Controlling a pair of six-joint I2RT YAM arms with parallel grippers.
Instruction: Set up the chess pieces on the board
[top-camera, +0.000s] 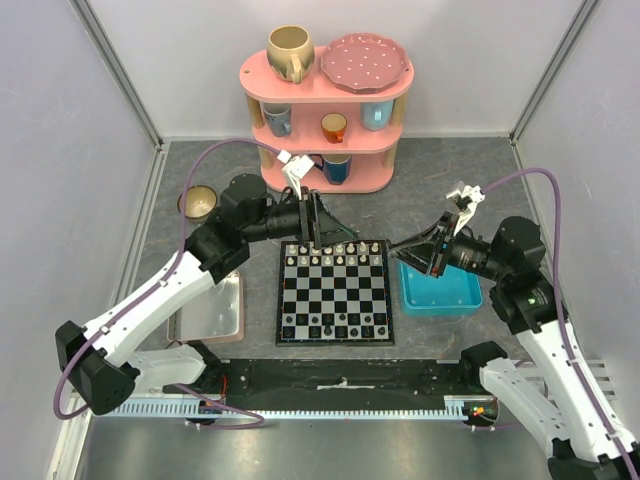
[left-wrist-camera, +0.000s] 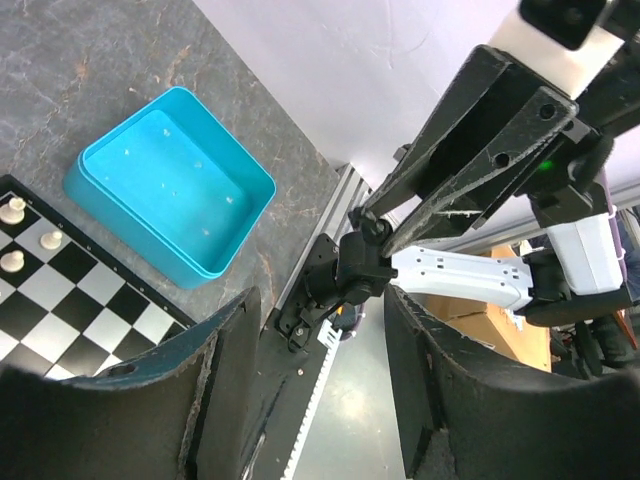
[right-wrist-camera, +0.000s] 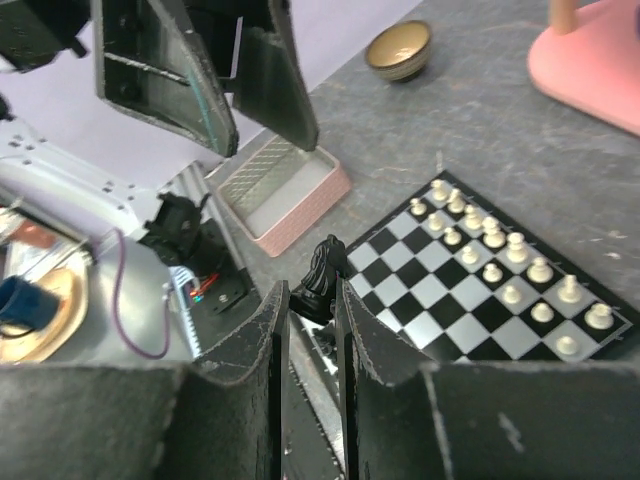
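While aloft — knight (right-wrist-camera: 322, 275) between right jaws.

The left arm (top-camera: 150, 305) and right arm (top-camera: 548, 345) wore white shells between bulky black joints, a purple cable (top-camera: 66, 375) looping along each. The left gripper (left-wrist-camera: 320, 330) and right gripper (right-wrist-camera: 312, 300) had matte black, tapering, scuffed fingers (right-wrist-camera: 250, 380); a green light (left-wrist-camera: 546, 165) glowed on the right wrist.
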